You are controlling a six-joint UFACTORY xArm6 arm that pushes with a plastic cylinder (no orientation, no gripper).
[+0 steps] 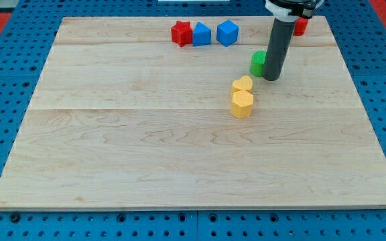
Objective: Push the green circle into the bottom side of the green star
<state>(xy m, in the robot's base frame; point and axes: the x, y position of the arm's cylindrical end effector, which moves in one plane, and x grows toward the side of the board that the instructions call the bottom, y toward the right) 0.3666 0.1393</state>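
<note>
A green block [257, 63] shows at the view's upper right, partly hidden behind the dark rod; it is a cylinder, and only one green block shows. My tip [271, 78] rests on the wooden board [146, 147] just to the right of that green block, touching or nearly touching it. No other green block is visible.
A red star-like block [181, 33] and two blue blocks [202, 34] [227, 32] stand in a row near the top edge. A red block [301, 27] sits at the top right behind the rod. A yellow heart [242, 85] and a yellow hexagon [242, 104] touch just below and left of my tip.
</note>
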